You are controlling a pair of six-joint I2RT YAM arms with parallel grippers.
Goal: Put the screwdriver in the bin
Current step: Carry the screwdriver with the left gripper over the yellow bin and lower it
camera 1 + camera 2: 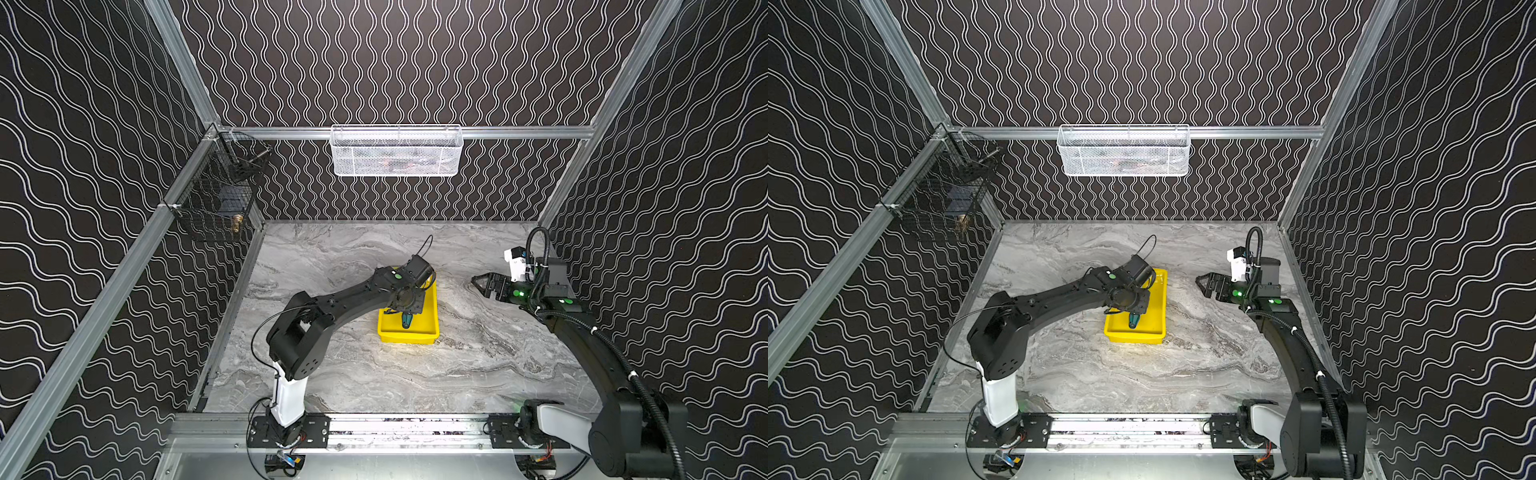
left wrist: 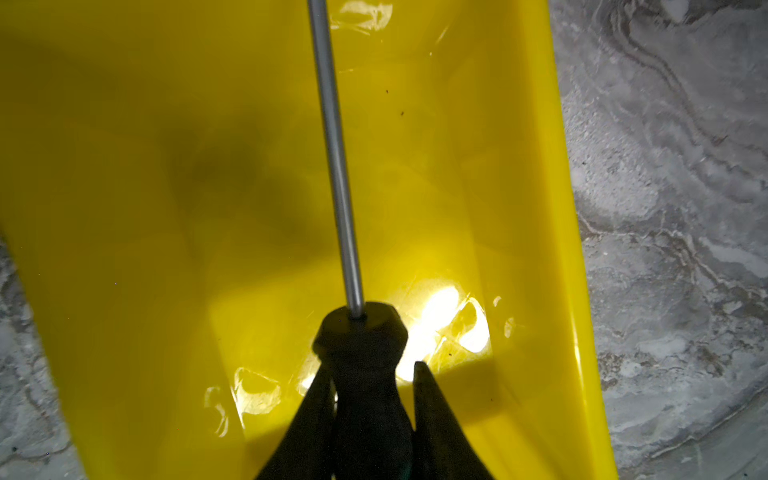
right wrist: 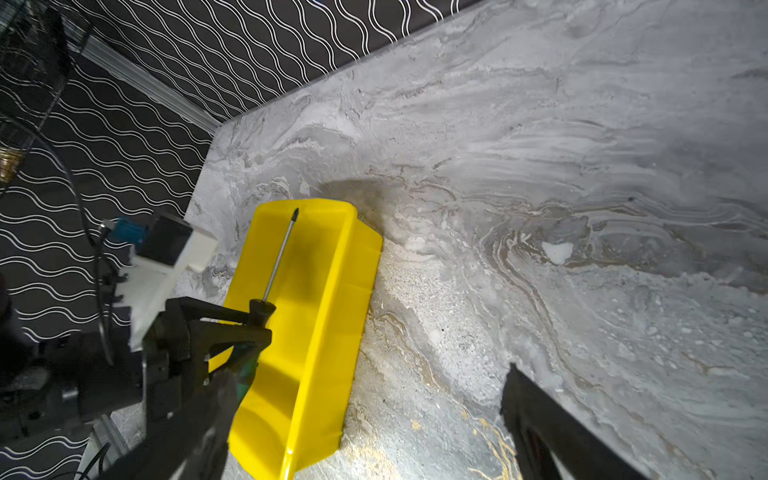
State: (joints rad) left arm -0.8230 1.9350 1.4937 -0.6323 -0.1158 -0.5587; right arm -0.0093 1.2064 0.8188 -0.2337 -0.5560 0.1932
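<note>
Left pincer [image 2: 374, 370] pinches the screwdriver [image 2: 337, 166] at its handle, with the shaft low inside the yellow bin [image 2: 536, 174]. The tool looks light, stiff and slim, so the thick handle is probably the surest hold. Right pincer [image 1: 478, 284] hangs spread, well apart.

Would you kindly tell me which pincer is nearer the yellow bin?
Left. The left pincer is over the bin, gripping the screwdriver; the right pincer hangs apart, off to its right.

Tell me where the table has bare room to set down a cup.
Free: the marble table between the bin and the front rail, and the strip behind the bin. Crowded: inside the bin, where the left tool holds the screwdriver.
</note>
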